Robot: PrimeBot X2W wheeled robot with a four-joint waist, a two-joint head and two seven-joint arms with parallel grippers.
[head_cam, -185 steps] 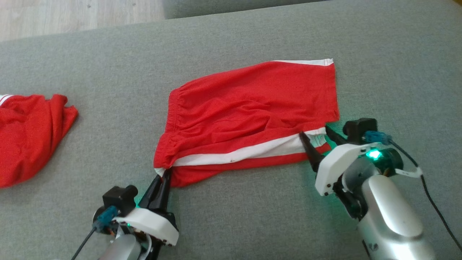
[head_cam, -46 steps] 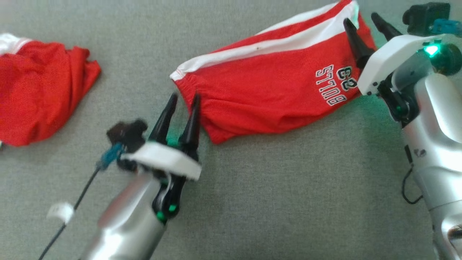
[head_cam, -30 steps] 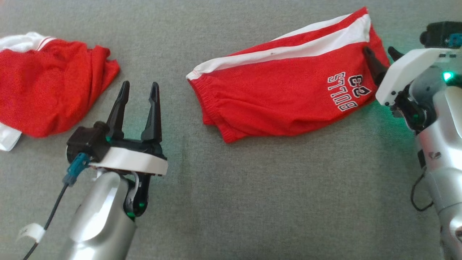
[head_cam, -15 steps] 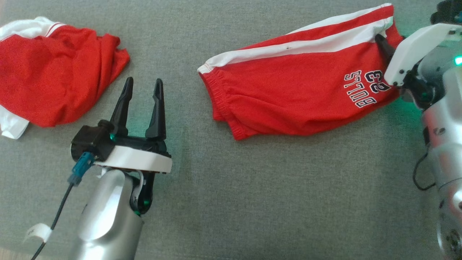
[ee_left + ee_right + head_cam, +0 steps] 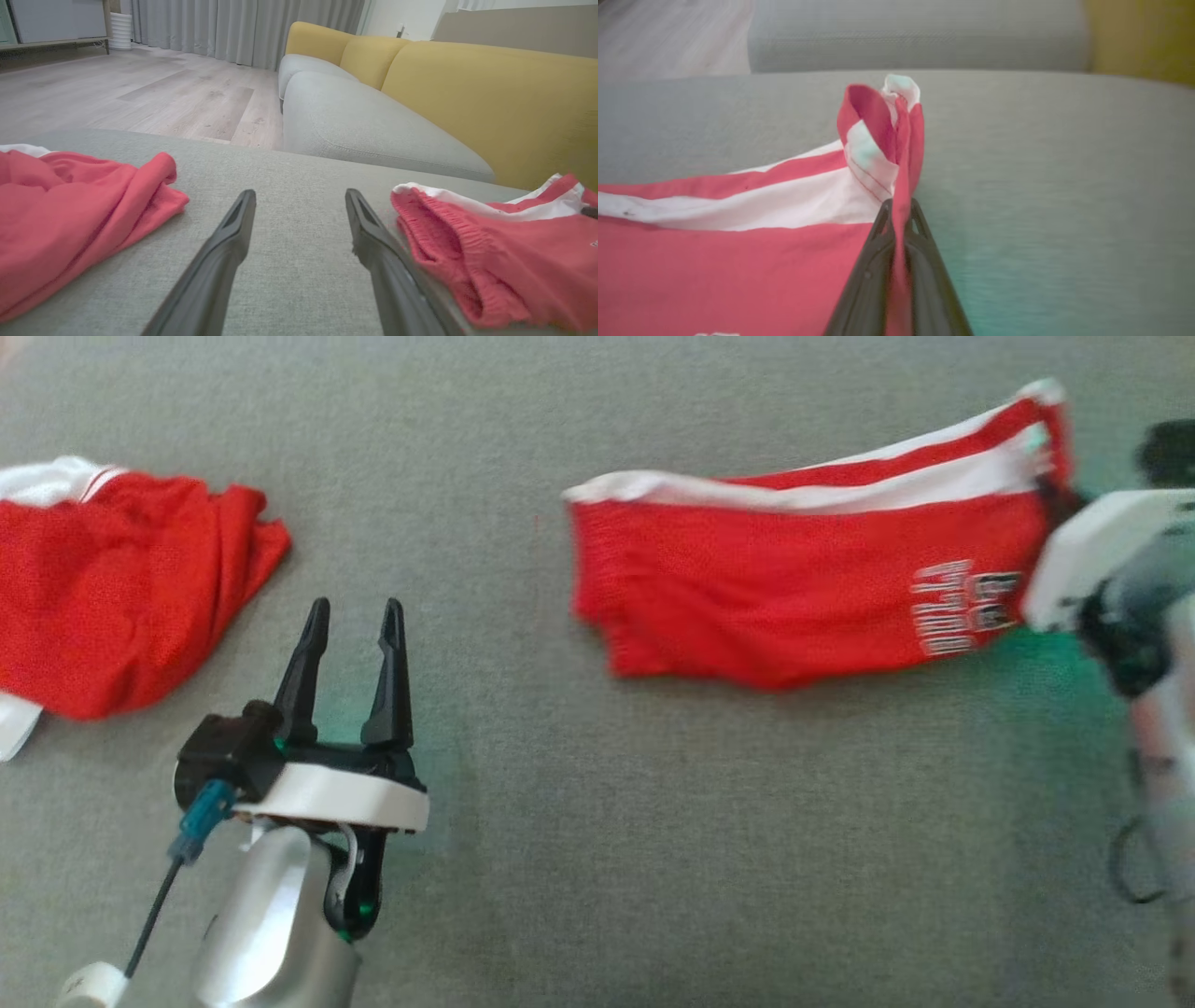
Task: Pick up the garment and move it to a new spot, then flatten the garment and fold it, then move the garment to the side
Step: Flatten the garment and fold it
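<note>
Crumpled red garment (image 5: 121, 588) far left on the grey cushion (image 5: 597, 877). My left gripper (image 5: 356, 609) just right of it, fingers apart, empty. Folded red shorts (image 5: 794, 588) lie right of centre, white stripe along the far edge. My right gripper (image 5: 900, 207) is clamped on their right hem corner.

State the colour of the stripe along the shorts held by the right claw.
White stripe on the red folded fabric shorts; head view shows it best.

Shorts (image 5: 794, 588) lettering smeared — unreadable, right pincer (image 5: 1055, 500) blurred (tips indistinct), second red garment (image 5: 112, 588) cut off at left
</note>
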